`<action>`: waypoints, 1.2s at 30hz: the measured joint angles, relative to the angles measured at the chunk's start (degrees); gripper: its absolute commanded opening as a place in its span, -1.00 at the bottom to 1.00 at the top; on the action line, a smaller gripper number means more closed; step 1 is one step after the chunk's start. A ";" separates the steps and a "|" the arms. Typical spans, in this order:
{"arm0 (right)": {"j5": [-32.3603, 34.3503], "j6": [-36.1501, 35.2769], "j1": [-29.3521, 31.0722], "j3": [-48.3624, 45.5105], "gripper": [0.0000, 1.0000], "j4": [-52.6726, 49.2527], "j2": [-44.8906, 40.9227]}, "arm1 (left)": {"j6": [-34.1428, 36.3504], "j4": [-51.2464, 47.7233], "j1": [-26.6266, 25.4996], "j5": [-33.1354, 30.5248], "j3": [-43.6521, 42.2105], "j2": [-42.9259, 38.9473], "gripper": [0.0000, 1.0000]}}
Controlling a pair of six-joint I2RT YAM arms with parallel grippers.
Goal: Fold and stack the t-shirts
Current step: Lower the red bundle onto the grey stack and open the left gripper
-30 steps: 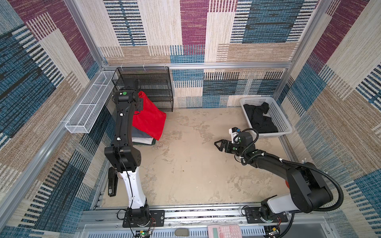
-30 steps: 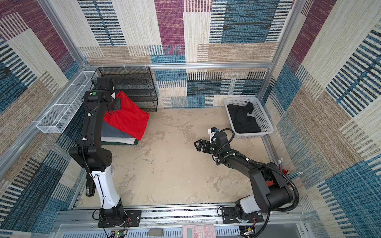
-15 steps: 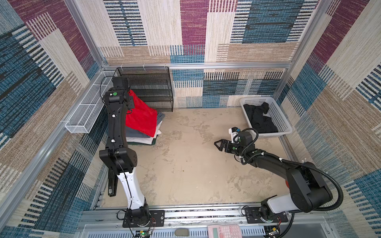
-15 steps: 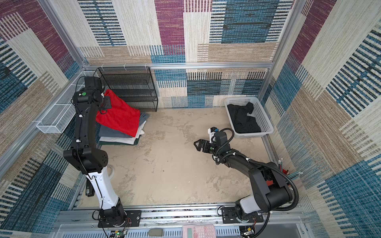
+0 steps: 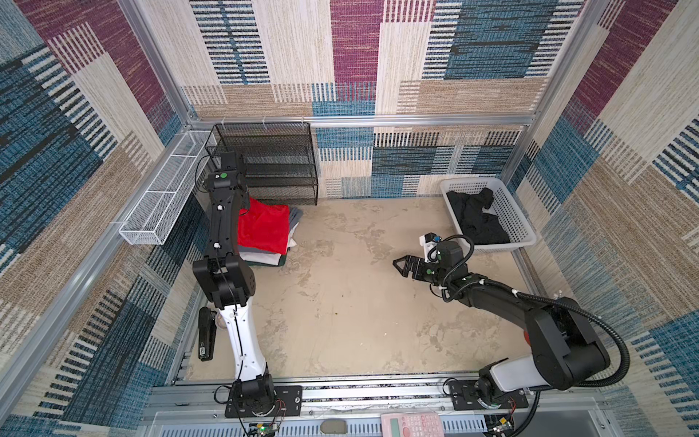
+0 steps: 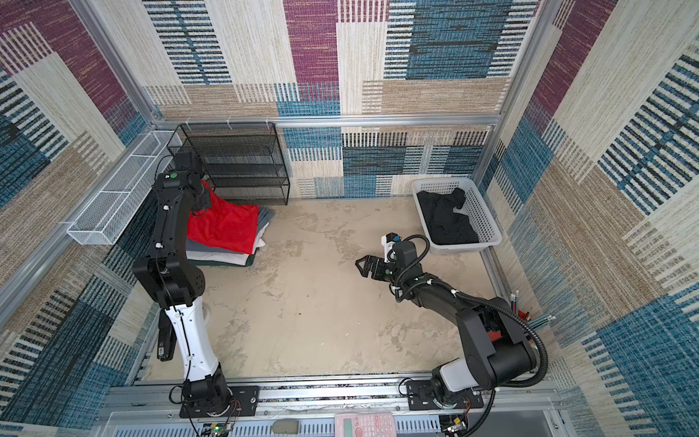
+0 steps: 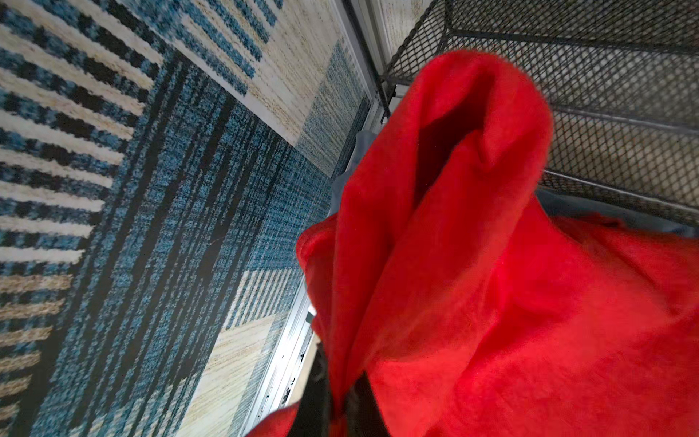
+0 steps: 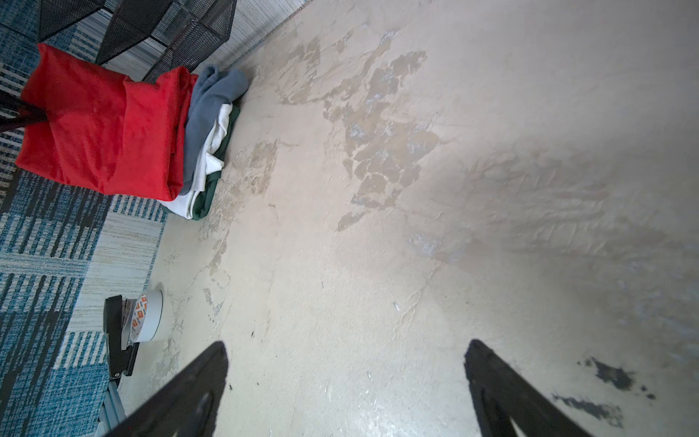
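Red cloth held my eye in both top views: the red t-shirt (image 5: 264,227) lay folded on the stack (image 5: 261,258) just in front of the rack (image 5: 272,166), its edge nearest the left wall raised off it. I took the step to be setting it down. To do that well I would lower the raised edge until it rested flat and square over the layers beneath, keep it off the rack's mesh so nothing snagged, let go only then, and pull straight out without dragging the fold. The fold was close to square; I judged its long axis to run left to right along the rack's front, lifted end pointing at the left wall. My right gripper (image 5: 400,264) hung over bare table well apart from the rack, jaws wide and empty. A black t-shirt (image 5: 476,223) sat in the basket (image 5: 499,248), far along the back wall from the rack

From the left wrist, the left gripper (image 7: 338,405) was pinched tight on a bunched edge of the red t-shirt, the cloth rising in a peaked fold right beside the rack's mesh

From the right wrist, the right gripper's fingers (image 8: 196,386) stood parted with nothing between them, and the stack by the rack showed red on top, then grey, white and dark green
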 measured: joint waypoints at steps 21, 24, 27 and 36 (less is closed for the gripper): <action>0.04 -0.02 0.02 0.11 0.97 -1.62 -1.03 | -2.14 1.86 -0.20 -6.84 -5.55 -2.49 1.00; 0.04 -0.02 0.02 0.09 0.97 -1.62 -1.03 | -3.15 3.30 -0.68 -5.29 -11.96 -6.10 0.99; 0.02 -0.02 0.02 0.09 0.97 -1.62 -1.03 | -3.87 5.09 -2.19 -2.10 -17.88 -8.92 0.99; -0.02 -0.04 0.02 0.09 0.97 -1.84 -0.96 | -7.30 13.64 -11.17 7.98 -33.48 -14.67 1.00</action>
